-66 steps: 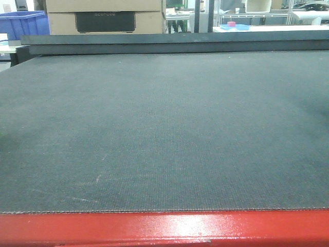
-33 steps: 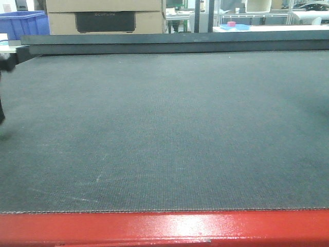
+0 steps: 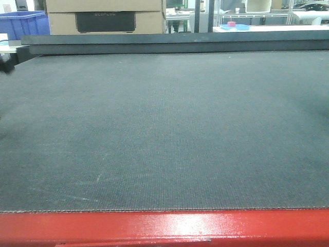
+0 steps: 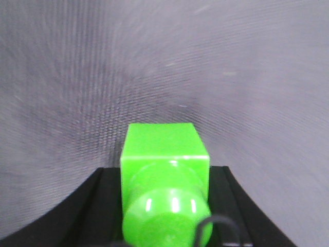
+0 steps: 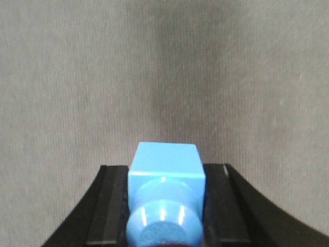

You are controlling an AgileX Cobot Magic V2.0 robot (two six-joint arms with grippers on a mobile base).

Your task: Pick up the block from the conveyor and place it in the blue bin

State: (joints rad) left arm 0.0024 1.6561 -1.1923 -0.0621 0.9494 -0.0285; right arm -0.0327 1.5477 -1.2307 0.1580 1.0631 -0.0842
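A blue bin (image 3: 20,23) is seen beyond the far left corner of the conveyor (image 3: 164,128), a woven dark grey belt framed in glossy red. The left gripper (image 4: 165,175) and right gripper (image 5: 165,180) are each open about as wide as the block they hold. The dark blur (image 3: 5,64) at the left edge is shown smaller than before.

The conveyor (image 3: 164,128) is a wide, flat, dark grey belt with a fine woven texture, and a glossy red frame runs along its near edge. Beyond its far left corner stands the blue bin (image 3: 20,23), only partly in view. A bright green block (image 4: 164,149), a cube with a rounded knob on its near side, sits gripped in the left hand (image 4: 164,170) above the belt. A light blue block (image 5: 164,159) of the same shape sits gripped in the right hand (image 5: 164,172).
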